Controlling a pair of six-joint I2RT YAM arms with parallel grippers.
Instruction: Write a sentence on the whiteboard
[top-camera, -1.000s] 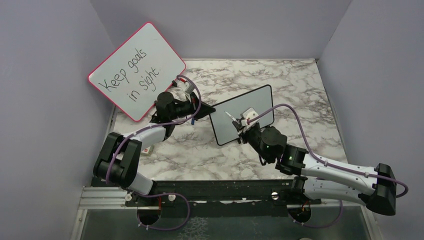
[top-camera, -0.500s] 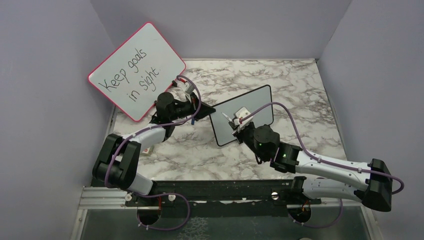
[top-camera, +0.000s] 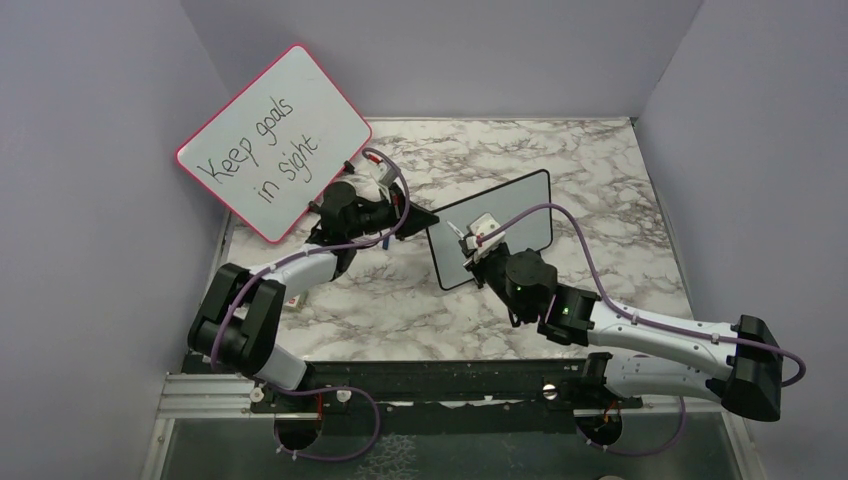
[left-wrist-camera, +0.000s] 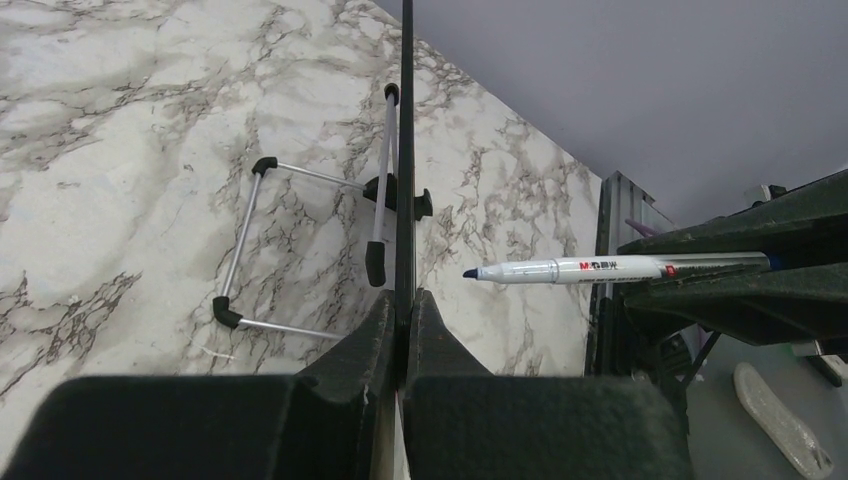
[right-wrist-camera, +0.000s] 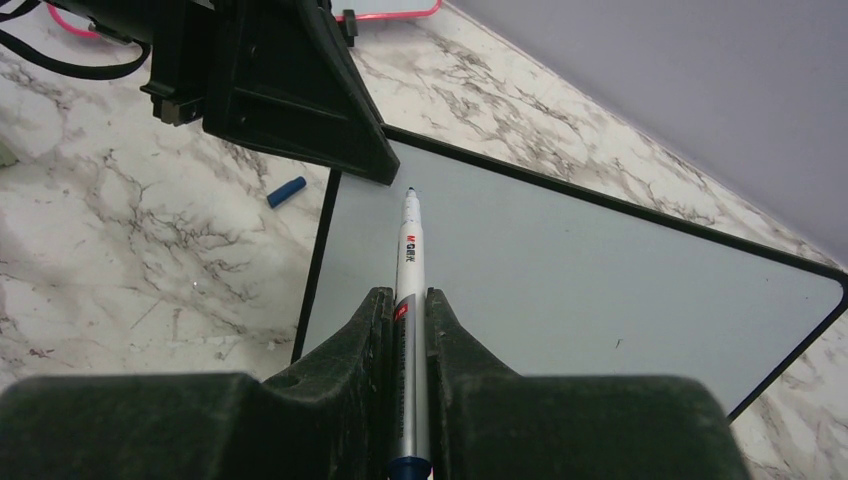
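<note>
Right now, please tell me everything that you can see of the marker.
The marker is a slim silver pen with red and black print on the barrel, a blue rear end, and no cap over its dark tip. The right end effector is shut on the barrel. It points at the blank whiteboard, near the corner that the left end effector pinches. The left wrist view shows a gap between tip and board: no contact.
</note>
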